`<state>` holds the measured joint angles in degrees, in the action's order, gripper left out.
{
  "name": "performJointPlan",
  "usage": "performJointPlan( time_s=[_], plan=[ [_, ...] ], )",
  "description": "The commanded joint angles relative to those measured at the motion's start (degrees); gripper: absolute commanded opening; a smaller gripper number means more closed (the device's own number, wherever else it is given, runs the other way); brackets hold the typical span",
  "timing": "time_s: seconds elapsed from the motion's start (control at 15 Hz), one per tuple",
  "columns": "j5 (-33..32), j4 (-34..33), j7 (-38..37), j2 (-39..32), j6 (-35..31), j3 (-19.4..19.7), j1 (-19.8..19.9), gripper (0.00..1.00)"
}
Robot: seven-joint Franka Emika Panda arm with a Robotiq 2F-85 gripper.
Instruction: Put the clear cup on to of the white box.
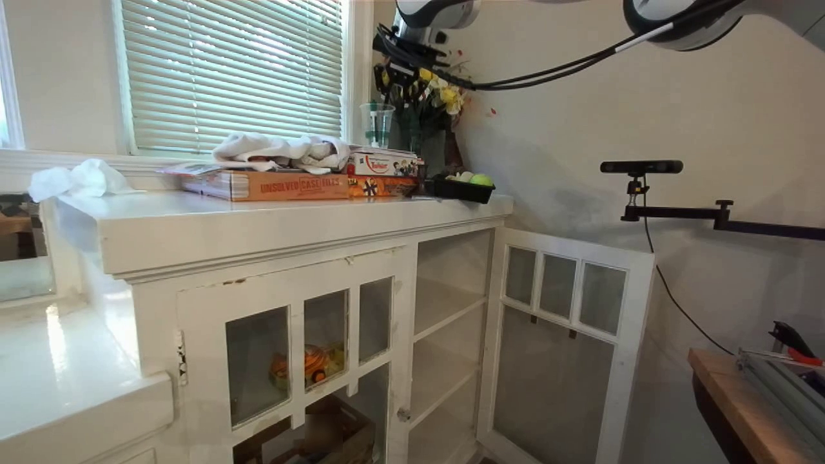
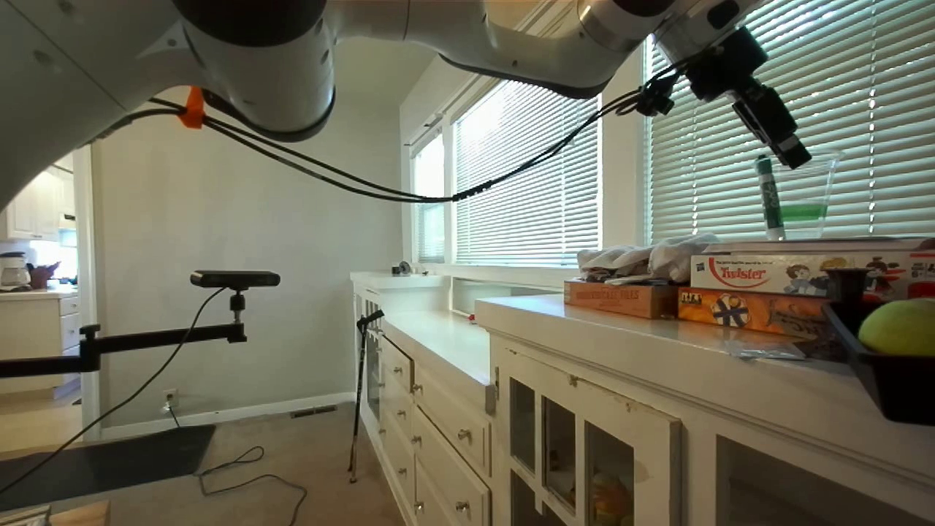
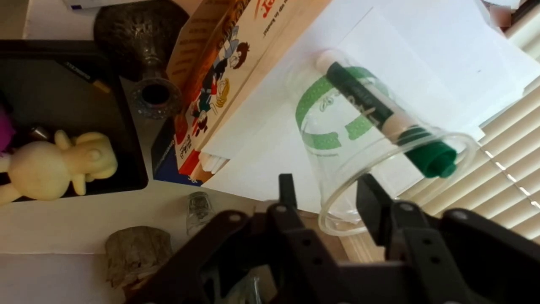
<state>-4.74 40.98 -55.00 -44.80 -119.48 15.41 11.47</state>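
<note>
The clear cup (image 3: pixel 320 141), see-through with a green band, stands upright on papers on top of the white Twister box (image 3: pixel 232 71). A green-capped marker (image 3: pixel 363 99) leans inside the cup. The cup also shows in both exterior views (image 1: pixel 380 119) (image 2: pixel 811 191), as does the white box (image 1: pixel 387 165) (image 2: pixel 760 274). My gripper (image 3: pixel 327 183) is open, its fingers apart at the cup's rim. In the wrist view one finger overlaps the cup's mouth and the other is outside the wall; contact cannot be told. The gripper is above the cup in both exterior views (image 1: pixel 396 90) (image 2: pixel 795 152).
An orange box (image 2: pixel 752 310) lies under the white box. A case-files box (image 1: pixel 303 185) with a white cloth (image 1: pixel 277 151) sits beside it. A black tray (image 1: pixel 451 188) with toys, a dark glass vase (image 3: pixel 147 63) and flowers (image 1: pixel 445 93) are nearby. Window blinds (image 2: pixel 862 117) stand behind.
</note>
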Motion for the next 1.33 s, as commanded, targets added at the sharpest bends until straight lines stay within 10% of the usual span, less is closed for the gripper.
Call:
performJointPlan(
  time_s=[0.0,0.27,0.67,1.27],
  plan=[
    [0.8,-4.1,-0.7,-1.9,1.4,-0.3,0.6,0.76],
    [-2.8,-4.5,5.2,-2.0,-7.3,0.6,-0.6,0.99],
    [0.8,-3.2,21.0,1.0,-17.0,-5.4,-0.4,1.00],
    [11.5,-1.4,38.6,8.6,2.4,-20.1,4.2,1.00]
  ],
)
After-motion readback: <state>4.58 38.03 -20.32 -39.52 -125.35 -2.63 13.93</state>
